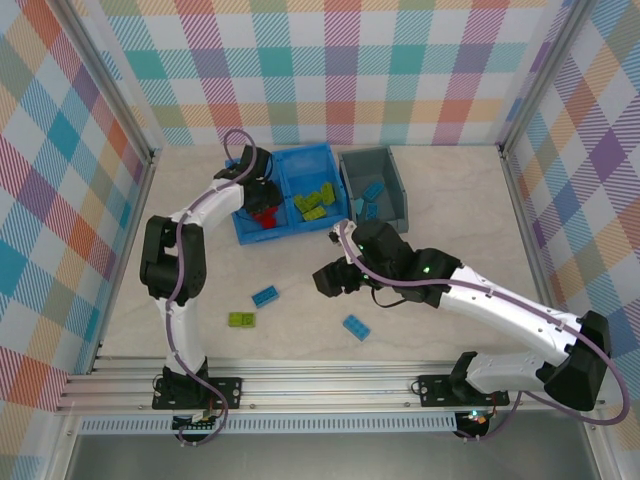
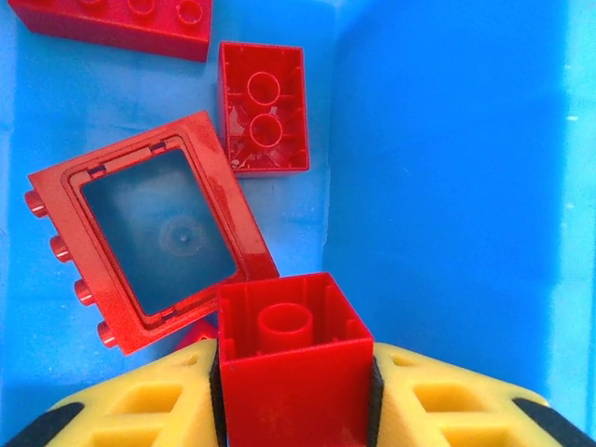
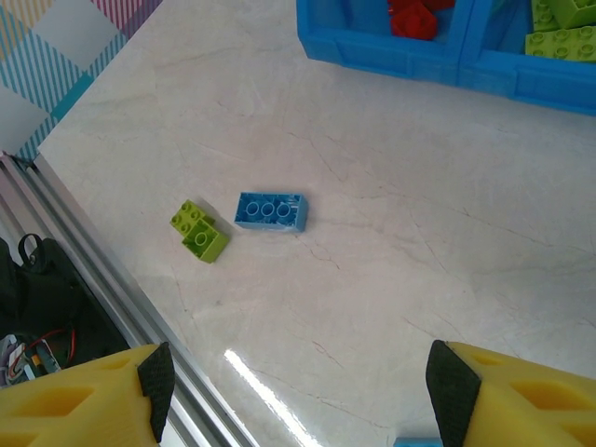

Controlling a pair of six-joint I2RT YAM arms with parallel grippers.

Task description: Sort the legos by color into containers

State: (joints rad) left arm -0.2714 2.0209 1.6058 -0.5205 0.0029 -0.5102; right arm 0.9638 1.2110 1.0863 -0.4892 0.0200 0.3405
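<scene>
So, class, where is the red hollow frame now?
Left wrist view: the red frame lies left of centre in the blue bin, left compartment, beside an upturned red brick.

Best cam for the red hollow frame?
Left wrist: the red frame lies close up on the blue bin floor, open middle and side studs plain. Top external has small red pieces there, partly under the left arm; right wrist has red bits at its top edge; the frame can't be told in either.
</scene>
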